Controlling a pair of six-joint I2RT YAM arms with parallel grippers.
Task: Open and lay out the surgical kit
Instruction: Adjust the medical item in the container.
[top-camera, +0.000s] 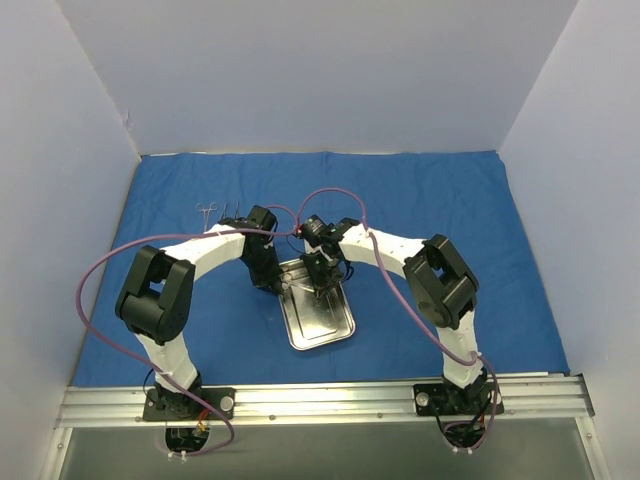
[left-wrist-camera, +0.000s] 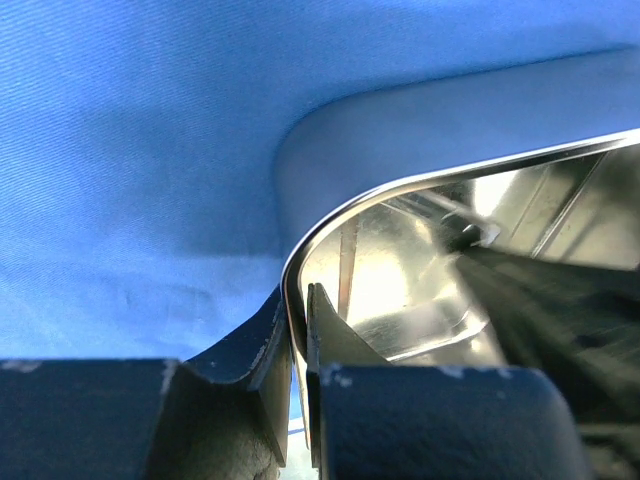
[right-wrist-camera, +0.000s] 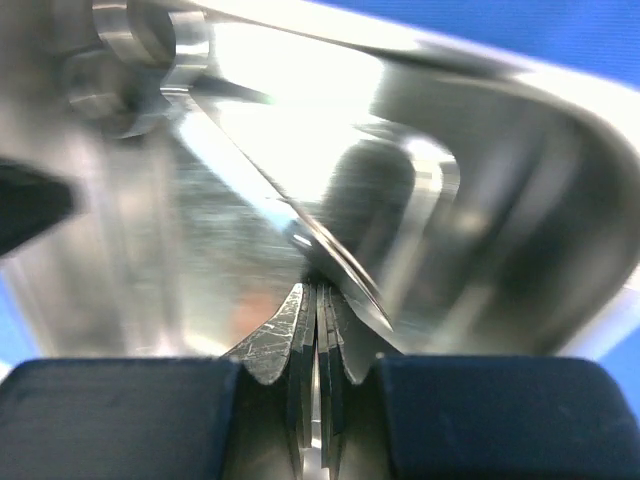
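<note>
The steel tray (top-camera: 325, 325) sits at the middle of the table on the spread-out blue cloth (top-camera: 430, 210), its long side running away from the arms and slightly skewed. The left gripper (top-camera: 268, 278) meets it at the far left corner. Seen from that wrist, the left gripper (left-wrist-camera: 298, 312) has its dark fingers (left-wrist-camera: 262, 345) clamped on the thin curved rim of the tray (left-wrist-camera: 410, 270), one finger outside and one inside, with the cloth (left-wrist-camera: 150, 150) beyond. The right gripper (top-camera: 322, 288) reaches down into the far half of the tray. In its own wrist view the right gripper (right-wrist-camera: 315, 300) is clenched tight on thin metal strips that look like the shanks of an instrument (right-wrist-camera: 316, 345). A slim steel piece (right-wrist-camera: 250, 190) slants across the shiny floor of the tray (right-wrist-camera: 480, 150) just above the fingertips; whether it belongs to the same instrument cannot be told. Two more instruments lie side by side on the cloth, well to the tray's far left, one (top-camera: 207, 211) just beside the other (top-camera: 232, 209). Pale walls (top-camera: 320, 70) enclose the table.
</note>
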